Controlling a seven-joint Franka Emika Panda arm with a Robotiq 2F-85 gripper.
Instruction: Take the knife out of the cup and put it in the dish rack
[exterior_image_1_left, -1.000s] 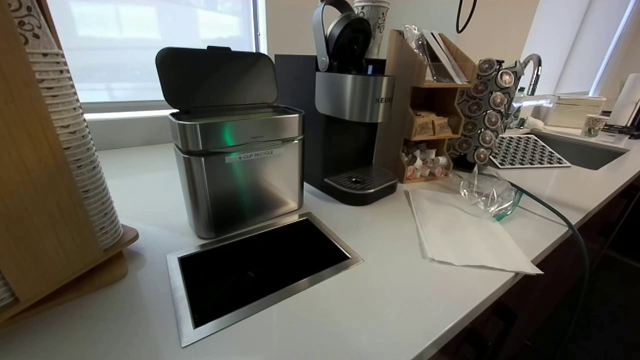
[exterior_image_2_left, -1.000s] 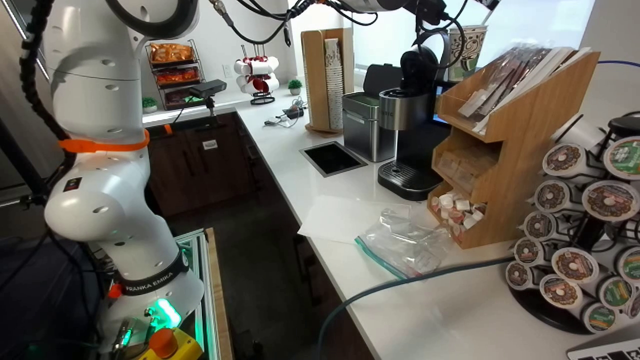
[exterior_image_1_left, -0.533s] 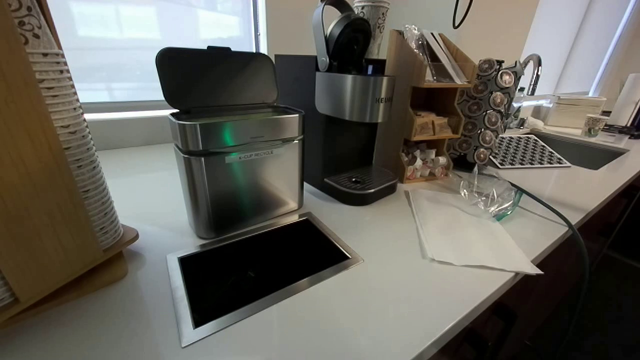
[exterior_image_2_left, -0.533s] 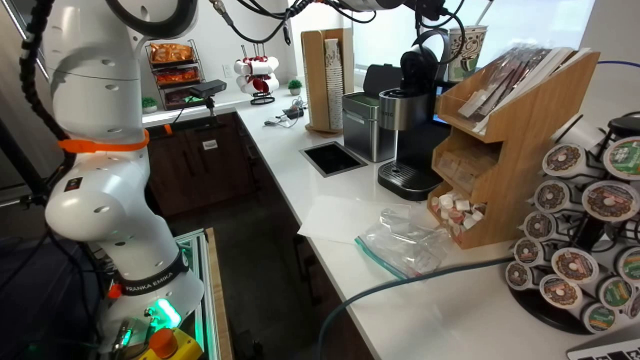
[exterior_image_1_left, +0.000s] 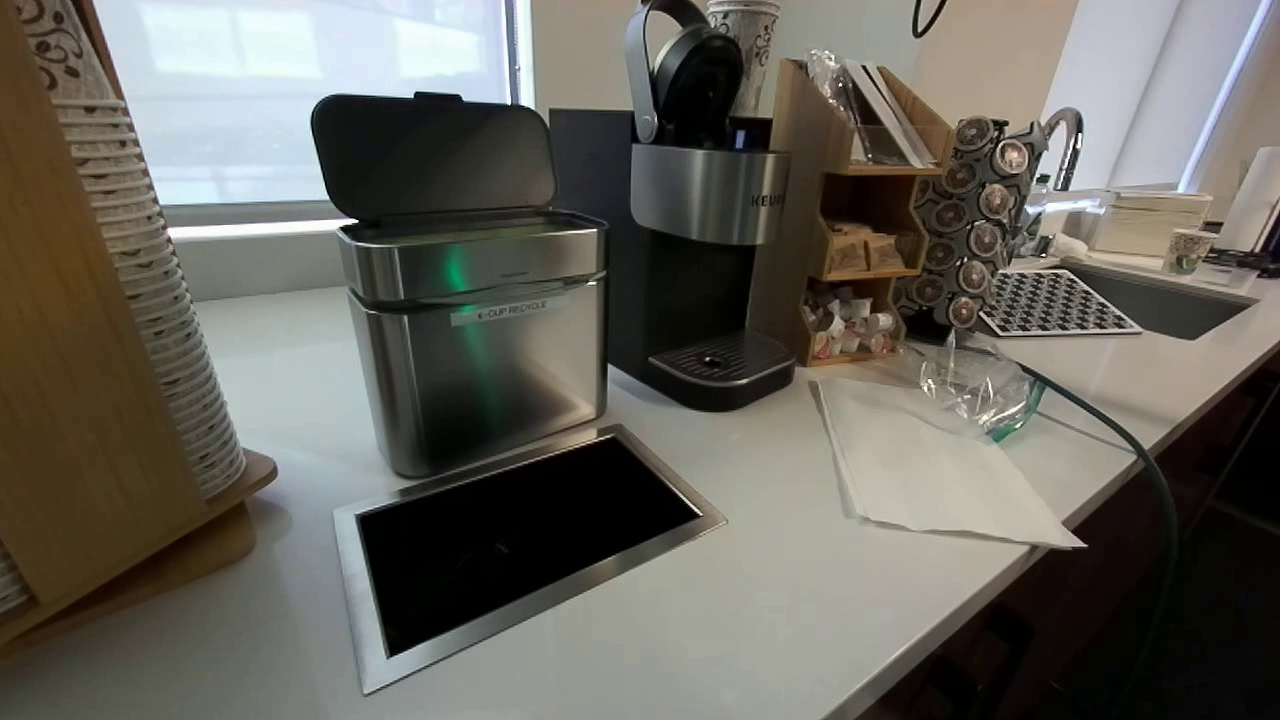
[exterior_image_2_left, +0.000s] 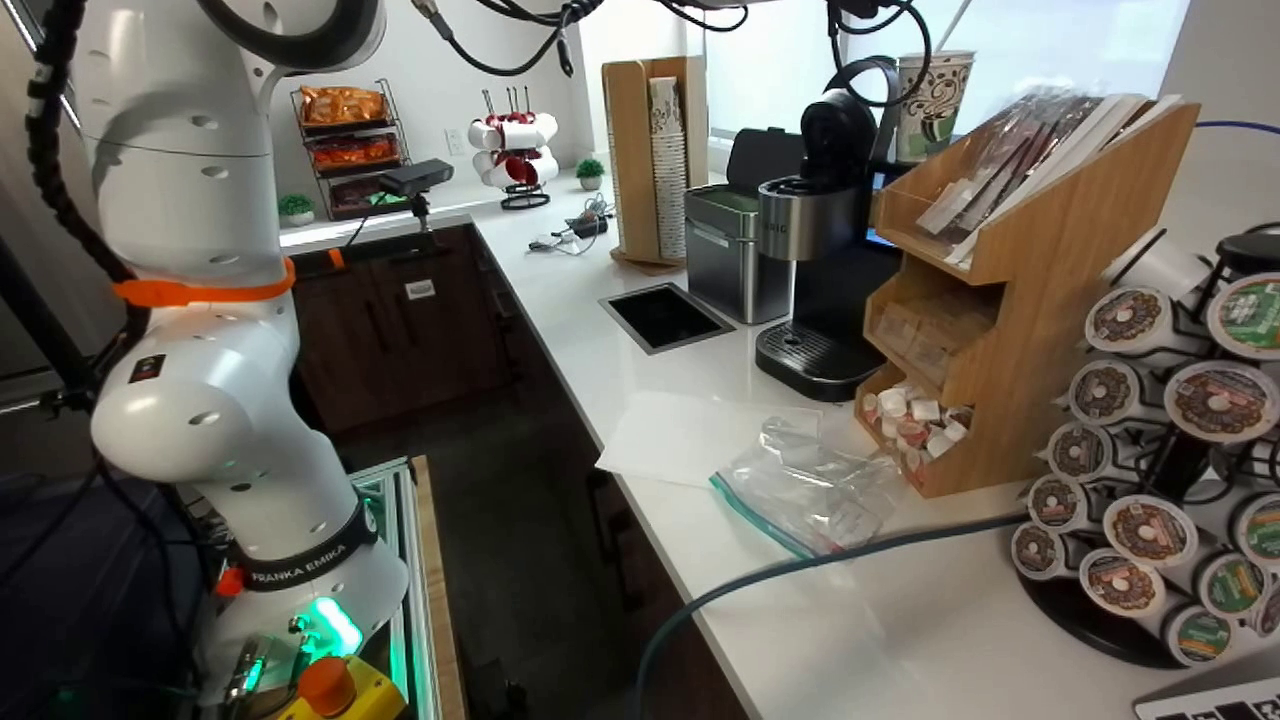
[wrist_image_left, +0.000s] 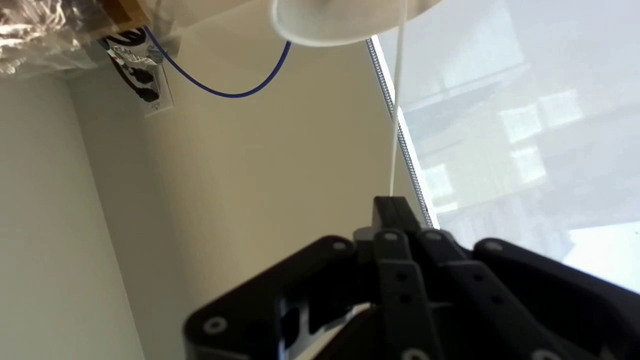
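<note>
Gripping, by all appearances, with the black two-fingered gripper (wrist_image_left: 393, 204) closed on the upper end of a thin, pale, stick-like knife (wrist_image_left: 398, 75), leaning out of the tall white paper cup with dark scrollwork (exterior_image_2_left: 938, 112) near the top of the silver-and-black coffee maker (exterior_image_1_left: 710, 195). Draw up slowly along the knife's own slant, never sideways, for fear of tipping so light-looking a cup, and come fully clear before swinging away. Keep the pinch firm, and settle the route first, with no dish rack to be made out in view.

Patterned cup (exterior_image_2_left: 933, 105); knife (exterior_image_2_left: 954, 25) aslant inside
</note>
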